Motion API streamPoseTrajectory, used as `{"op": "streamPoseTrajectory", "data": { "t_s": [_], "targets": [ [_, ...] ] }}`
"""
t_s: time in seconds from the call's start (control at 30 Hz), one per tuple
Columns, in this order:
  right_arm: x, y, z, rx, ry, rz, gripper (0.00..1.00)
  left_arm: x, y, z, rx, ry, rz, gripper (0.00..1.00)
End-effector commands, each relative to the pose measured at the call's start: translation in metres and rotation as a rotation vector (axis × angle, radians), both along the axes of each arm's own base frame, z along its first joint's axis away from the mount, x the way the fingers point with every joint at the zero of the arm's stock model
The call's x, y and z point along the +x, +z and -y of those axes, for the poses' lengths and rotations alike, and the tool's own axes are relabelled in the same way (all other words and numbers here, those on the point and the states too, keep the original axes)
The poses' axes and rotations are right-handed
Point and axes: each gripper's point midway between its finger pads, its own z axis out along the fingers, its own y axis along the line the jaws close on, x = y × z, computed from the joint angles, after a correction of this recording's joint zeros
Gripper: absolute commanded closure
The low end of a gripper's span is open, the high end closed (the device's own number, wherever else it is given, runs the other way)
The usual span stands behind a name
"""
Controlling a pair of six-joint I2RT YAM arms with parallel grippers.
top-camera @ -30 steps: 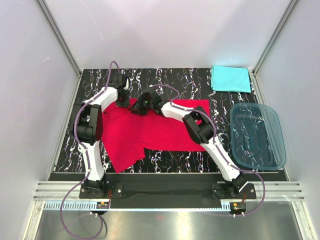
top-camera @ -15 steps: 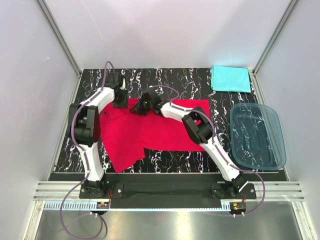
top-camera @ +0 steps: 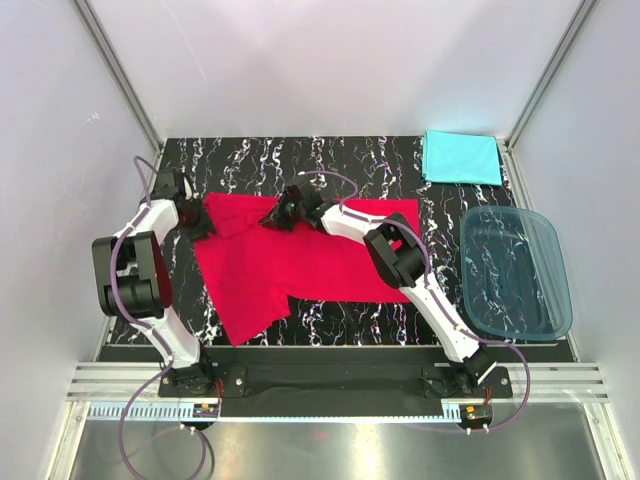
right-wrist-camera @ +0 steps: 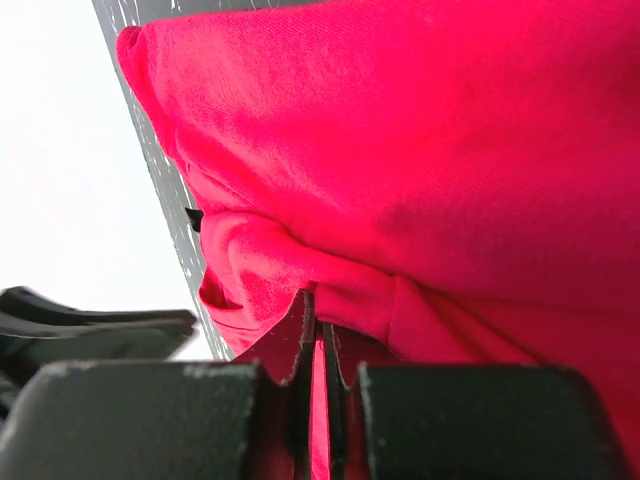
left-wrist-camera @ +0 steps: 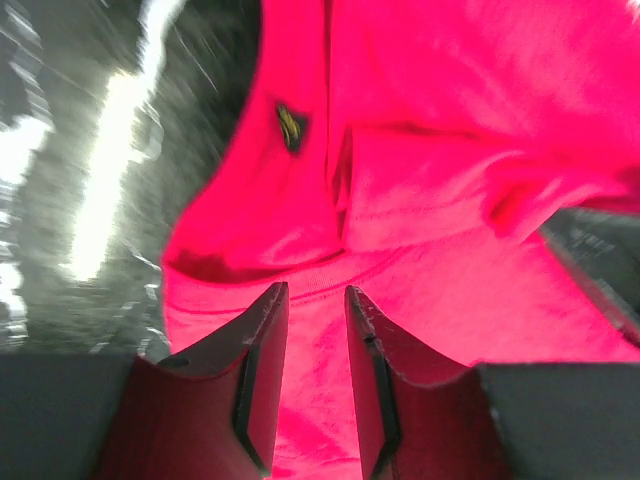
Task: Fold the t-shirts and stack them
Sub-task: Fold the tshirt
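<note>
Two shirts lie on the worktop (top-camera: 330, 160). The turquoise t-shirt (top-camera: 460, 157) sits folded in the far right corner. The red t-shirt (top-camera: 300, 265) is spread left of centre, its long axis running left to right. The right gripper (right-wrist-camera: 320, 320) is clamped tight on a fold of red cloth at the shirt's far edge. The left gripper (left-wrist-camera: 315, 290) sits at the shirt's left end, close to the worktop's left edge. Its jaws stand a narrow gap apart with red showing between them, and I cannot tell whether they pinch cloth. From both grippers the shirt's body lies toward the near edge, so a fold would probably bring the far edge nearward.
</note>
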Motion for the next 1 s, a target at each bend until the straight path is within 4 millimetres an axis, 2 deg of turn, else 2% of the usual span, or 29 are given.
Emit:
{"op": "streamPoseTrajectory", "data": {
  "t_s": [0.0,0.43,0.97],
  "targets": [
    [-0.01,0.025,-0.007,0.022,0.03,0.015,0.99,0.013,0.001,0.02,-0.101,-0.055,0.071,0.67],
    [-0.011,0.022,-0.004,0.012,0.016,0.007,1.0,0.027,-0.022,0.022,-0.131,-0.029,0.052,0.69],
    [-0.01,0.016,-0.003,0.006,0.008,-0.011,1.0,0.042,-0.028,0.022,-0.138,-0.046,0.067,0.73]
  ]
}}
